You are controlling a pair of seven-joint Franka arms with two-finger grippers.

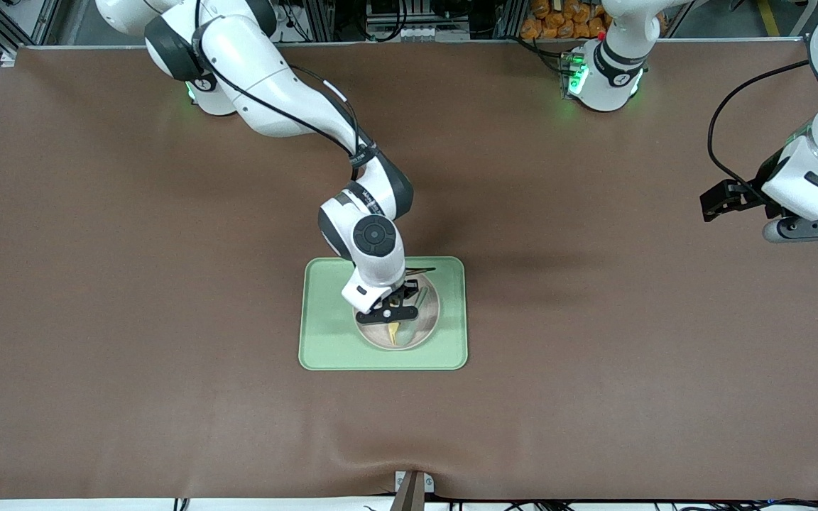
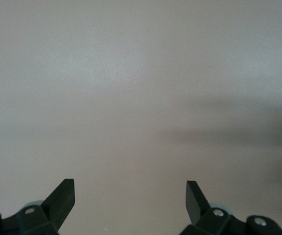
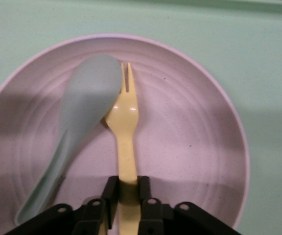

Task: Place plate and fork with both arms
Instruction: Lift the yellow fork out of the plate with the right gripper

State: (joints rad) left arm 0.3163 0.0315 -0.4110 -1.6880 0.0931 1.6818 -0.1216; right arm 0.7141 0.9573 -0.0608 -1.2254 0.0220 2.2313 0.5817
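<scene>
R arm reaches from its base down over the green tray [image 1: 324,341] near mid-desk. R hand [image 1: 396,317] sits low over the plate [image 1: 427,330], fingers [image 3: 112,193] narrow, clamped on the handle of the yellow fork [image 1: 395,331]. In R wrist view the fork [image 3: 123,129] lies inside the plate [image 3: 195,147], tines pointing away from the hand [image 3: 128,196], handle running back between the fingers. Can't tell if the fork's head rests on the plate or is just above it. Pale green spoon [image 3: 80,125] also in the plate, just beside the fork, bowl partly over the tines on one side; spoon handle runs back alongside the hand. Plate sits on the tray [image 3: 258,58], toward the L-arm end of it, tray rim visible in front view except where R arm covers it.

Brown desk [image 1: 167,284] carries the tray.

L arm waits at its own end of the desk, L hand [image 1: 718,202] up over bare desk, well apart from tray. L wrist view: L hand [image 2: 130,198] wide, fingers [image 2: 62,198] spread, holding nothing, only desk [image 2: 141,98] below.
</scene>
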